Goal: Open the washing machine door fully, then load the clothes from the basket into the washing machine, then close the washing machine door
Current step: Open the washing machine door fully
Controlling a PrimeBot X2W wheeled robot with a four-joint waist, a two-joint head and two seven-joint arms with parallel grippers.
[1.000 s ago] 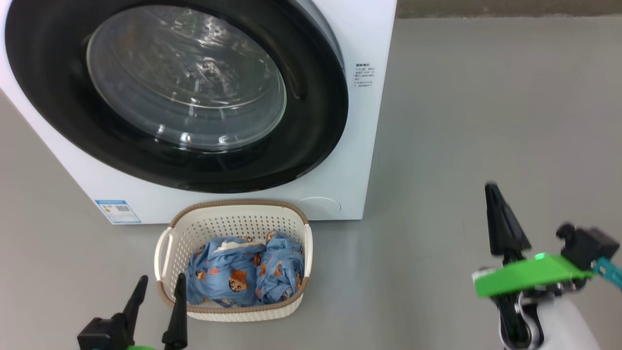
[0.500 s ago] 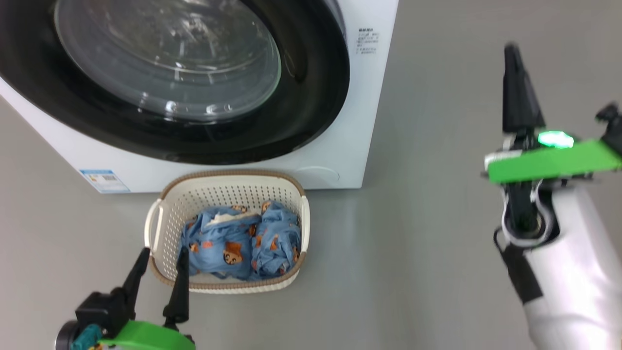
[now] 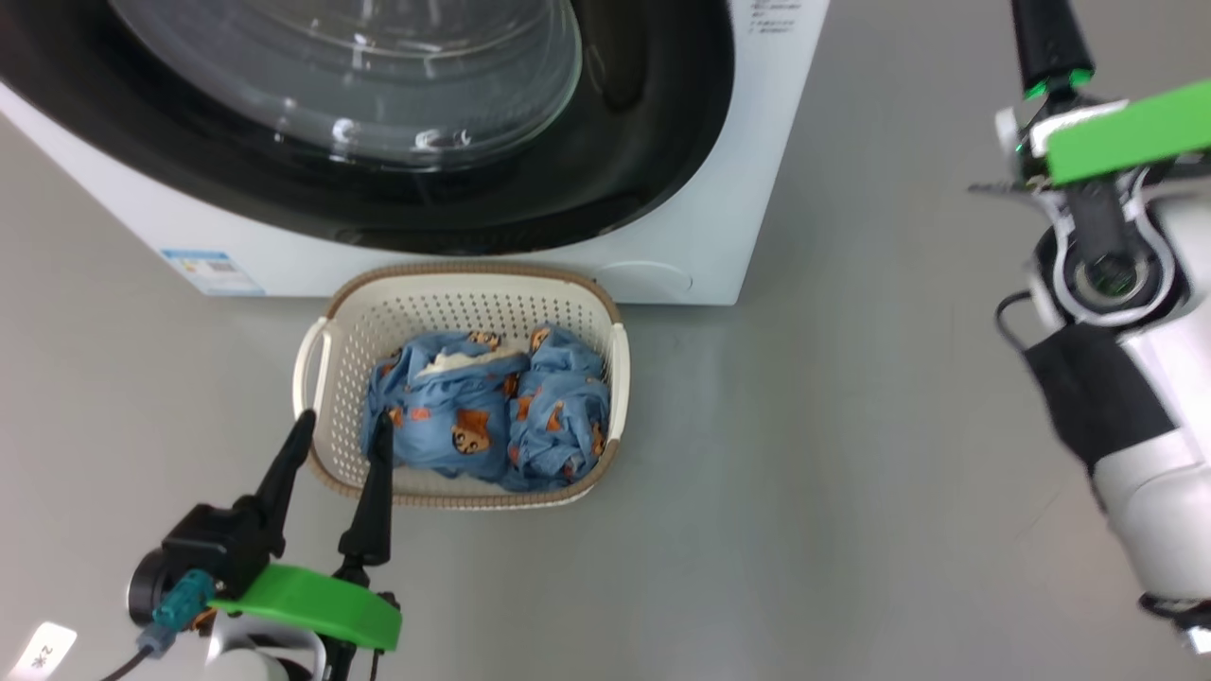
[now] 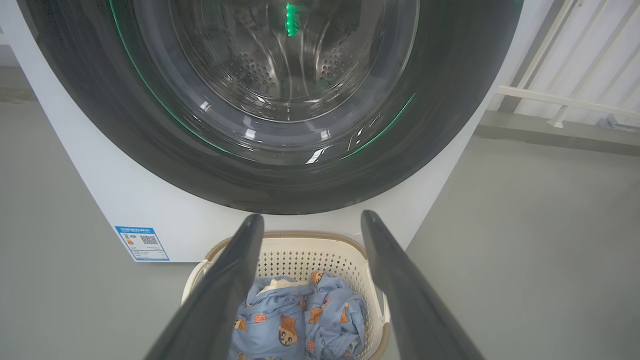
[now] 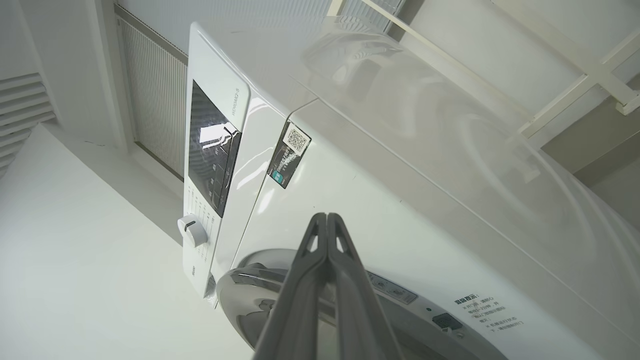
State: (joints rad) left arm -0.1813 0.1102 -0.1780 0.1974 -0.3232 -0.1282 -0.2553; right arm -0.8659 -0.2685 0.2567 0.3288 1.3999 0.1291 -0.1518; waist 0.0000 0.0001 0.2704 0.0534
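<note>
The head camera moves, so the whole picture shifts: the machine [image 3: 700,236] slides up until only the lower part of its door [image 3: 653,113] shows, and the basket [image 3: 473,274] sits higher in the view. The right arm rises. The right tool [image 5: 327,222], low at the right a second ago, climbs to the top right corner of the head view, with its tips cut off by the edge and the pale forearm [image 3: 1154,511] now below it. More of the left tool [image 3: 342,419] shows. Against the basket it seems to edge slightly rightward, though the camera's shift makes that hard to judge.
</note>
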